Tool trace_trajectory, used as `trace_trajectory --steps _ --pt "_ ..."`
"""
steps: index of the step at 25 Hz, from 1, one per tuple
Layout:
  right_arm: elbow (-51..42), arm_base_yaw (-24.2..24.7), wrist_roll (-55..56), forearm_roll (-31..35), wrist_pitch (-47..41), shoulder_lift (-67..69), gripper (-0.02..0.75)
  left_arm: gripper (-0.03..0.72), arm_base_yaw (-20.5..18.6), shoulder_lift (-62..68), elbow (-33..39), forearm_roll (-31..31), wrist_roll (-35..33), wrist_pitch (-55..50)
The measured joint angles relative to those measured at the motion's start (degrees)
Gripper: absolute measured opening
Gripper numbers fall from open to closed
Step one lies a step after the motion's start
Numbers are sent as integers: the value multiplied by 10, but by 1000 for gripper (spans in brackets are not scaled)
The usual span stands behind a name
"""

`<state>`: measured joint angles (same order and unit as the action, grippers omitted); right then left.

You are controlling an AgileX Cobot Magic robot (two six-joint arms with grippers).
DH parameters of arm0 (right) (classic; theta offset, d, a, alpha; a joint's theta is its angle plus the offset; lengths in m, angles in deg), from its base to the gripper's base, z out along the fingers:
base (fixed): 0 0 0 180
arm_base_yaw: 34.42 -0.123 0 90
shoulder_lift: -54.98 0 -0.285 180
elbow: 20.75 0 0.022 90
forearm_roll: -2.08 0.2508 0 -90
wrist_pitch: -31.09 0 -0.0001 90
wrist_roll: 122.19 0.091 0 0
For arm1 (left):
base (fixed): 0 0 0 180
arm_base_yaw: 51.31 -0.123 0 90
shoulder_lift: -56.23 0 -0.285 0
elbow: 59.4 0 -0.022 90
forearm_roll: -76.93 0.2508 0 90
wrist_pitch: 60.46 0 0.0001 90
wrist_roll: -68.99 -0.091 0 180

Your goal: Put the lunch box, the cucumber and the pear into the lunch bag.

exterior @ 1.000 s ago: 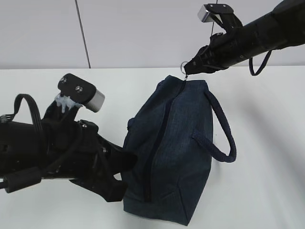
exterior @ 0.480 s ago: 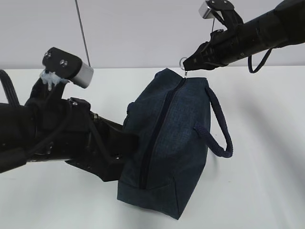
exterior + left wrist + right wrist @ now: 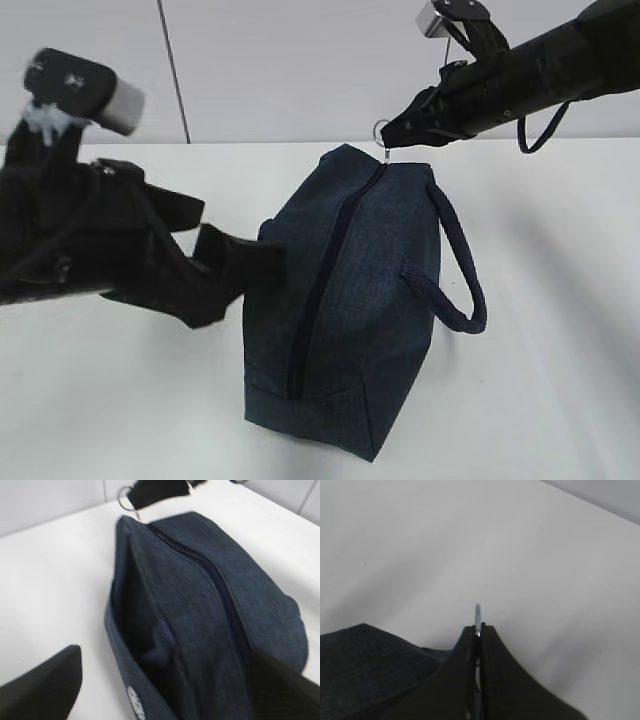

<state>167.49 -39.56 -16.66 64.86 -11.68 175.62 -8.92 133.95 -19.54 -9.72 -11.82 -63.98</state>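
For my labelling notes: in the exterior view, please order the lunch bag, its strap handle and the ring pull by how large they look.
1. lunch bag, clearly the largest
2. strap handle
3. ring pull, tiny, pinched in the right gripper

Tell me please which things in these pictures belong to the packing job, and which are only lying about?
Belong to the job:
- dark navy fabric lunch bag, zipper closed
- its silver ring pull, pinched by the right gripper
- left gripper, open beside the bag

Lying about:
- nothing else visible on the white table
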Motion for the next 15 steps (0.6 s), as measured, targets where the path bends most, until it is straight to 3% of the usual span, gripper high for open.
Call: trace_trajectory --steps 15 --pt "0 0 -4 6 -13 0 0 585 1 61 -146 -18 0 105"
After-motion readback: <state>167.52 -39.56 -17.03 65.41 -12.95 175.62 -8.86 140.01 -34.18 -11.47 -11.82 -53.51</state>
